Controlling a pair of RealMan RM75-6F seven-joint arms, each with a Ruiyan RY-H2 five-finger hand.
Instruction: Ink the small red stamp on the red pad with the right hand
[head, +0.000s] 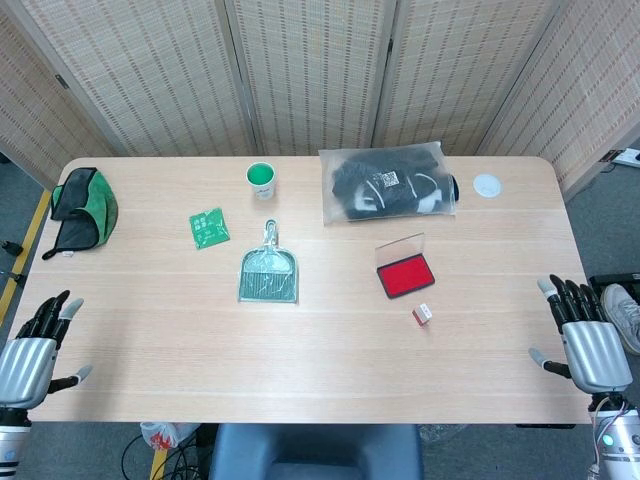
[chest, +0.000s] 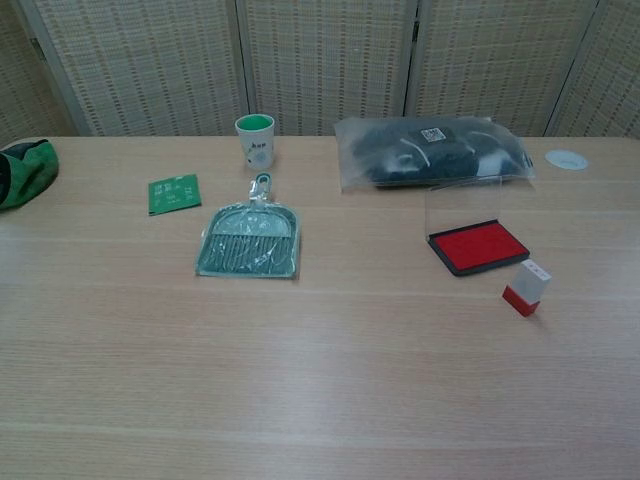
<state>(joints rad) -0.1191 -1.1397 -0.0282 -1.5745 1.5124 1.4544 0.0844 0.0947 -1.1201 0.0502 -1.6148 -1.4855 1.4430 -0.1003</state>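
Observation:
The small red stamp (head: 422, 314) (chest: 526, 287), white on top with a red base, stands on the table just in front of the red pad (head: 405, 275) (chest: 478, 246). The pad is a red ink surface in a black tray with its clear lid raised behind it. My right hand (head: 587, 340) hovers open at the table's right edge, well to the right of the stamp, holding nothing. Off the front left corner my left hand (head: 32, 350) is open too. Neither hand shows in the chest view.
A green dustpan (head: 268, 272) lies mid-table, with a green card (head: 208, 227) and a green-lined cup (head: 261, 180) behind it. A bagged black item (head: 388, 185) sits behind the pad, a white disc (head: 487, 185) to its right. A green-black cloth bag (head: 82, 205) lies far left.

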